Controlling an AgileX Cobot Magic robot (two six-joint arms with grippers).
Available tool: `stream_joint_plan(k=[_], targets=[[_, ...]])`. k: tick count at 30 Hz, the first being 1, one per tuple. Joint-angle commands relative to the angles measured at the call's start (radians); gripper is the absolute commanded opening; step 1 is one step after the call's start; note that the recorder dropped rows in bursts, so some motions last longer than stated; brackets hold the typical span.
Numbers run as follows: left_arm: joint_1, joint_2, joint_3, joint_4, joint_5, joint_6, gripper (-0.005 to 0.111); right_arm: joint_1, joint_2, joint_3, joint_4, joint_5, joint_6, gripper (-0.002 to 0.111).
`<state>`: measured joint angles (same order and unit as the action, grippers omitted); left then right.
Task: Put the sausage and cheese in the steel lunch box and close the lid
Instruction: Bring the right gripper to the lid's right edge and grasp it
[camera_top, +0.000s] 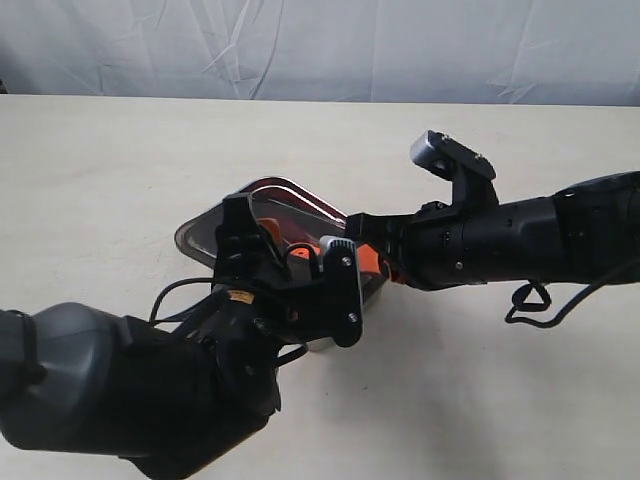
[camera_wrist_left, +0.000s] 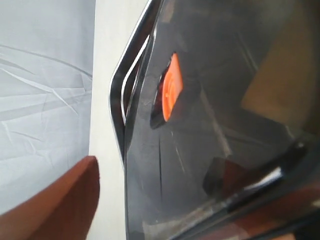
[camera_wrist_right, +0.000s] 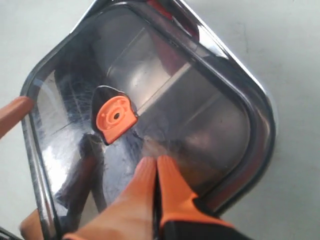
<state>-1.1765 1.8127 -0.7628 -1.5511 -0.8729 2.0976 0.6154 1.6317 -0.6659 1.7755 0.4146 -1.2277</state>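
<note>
Two orange fingers of the right gripper (camera_wrist_right: 156, 162) pressed together, tips down on the dark smoky translucent rectangular lid (camera_wrist_right: 200, 115), just beside its small orange valve (camera_wrist_right: 116, 117). Directly beneath, the shiny steel lunch box (camera_wrist_right: 265, 115). Left gripper (camera_top: 300, 250) spread wide around the lid's end; contact unclear.
</note>
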Motion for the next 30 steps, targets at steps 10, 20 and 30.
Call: stream_joint_plan(k=[10, 20, 30], targets=[[-0.001, 0.002, 0.011, -0.067, -0.002, 0.033, 0.067, -0.203, -0.244, 0.003, -0.450, 0.376, 0.285, 0.031], [-0.001, 0.002, 0.011, -0.054, -0.012, 0.033, 0.067, -0.217, -0.248, 0.150, -0.477, 0.229, 0.474, 0.040], [-0.001, 0.002, 0.011, -0.048, -0.025, 0.033, 0.067, -0.217, -0.179, 0.178, -0.155, 0.222, 0.416, 0.040]])
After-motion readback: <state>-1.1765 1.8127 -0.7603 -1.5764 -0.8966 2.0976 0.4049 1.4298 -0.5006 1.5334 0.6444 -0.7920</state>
